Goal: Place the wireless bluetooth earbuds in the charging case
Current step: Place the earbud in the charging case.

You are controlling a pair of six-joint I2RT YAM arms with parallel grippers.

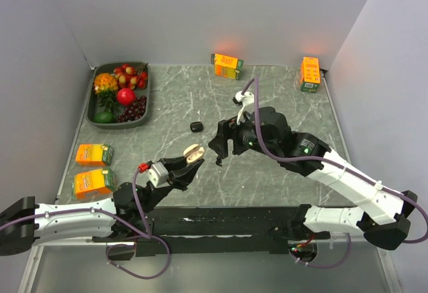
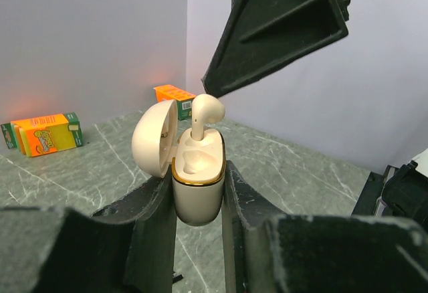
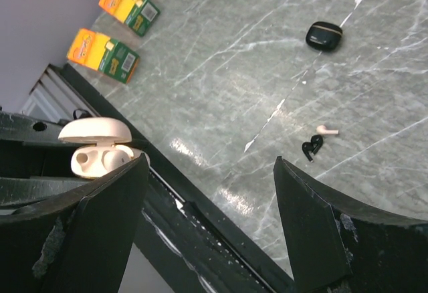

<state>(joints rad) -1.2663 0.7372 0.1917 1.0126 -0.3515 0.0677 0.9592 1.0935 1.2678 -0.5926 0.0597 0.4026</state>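
Cream-white earbud [image 2: 206, 114] first: where do we have it?

We see it standing stem-down in the right-hand well of the charging case [image 2: 198, 172], at the middle of the left wrist view. The case's lid hangs open to the left.

And what holds the case?

Our left gripper [image 2: 198, 203] is clamped on it, one black finger pressed to each side, with the case upright.

The other earbuds?

A second whitish earbud [image 3: 328, 130] and two black earbuds [image 3: 311, 147] lie on the grey marbled table [image 3: 221, 72], right of centre in the right wrist view. They are just beside each other; whether they touch, we cannot tell.

Our right gripper [image 3: 210, 166]?

Its jaws are spread wide with nothing between them. In the left wrist view one of its fingers [image 2: 281, 25] fills the top of the frame, just over the case.

Around that?

A black case [image 3: 324, 35] sits shut at the upper right of the right wrist view, well apart from the loose earbuds. Two orange cartons [image 3: 103, 55] lie at the upper left.
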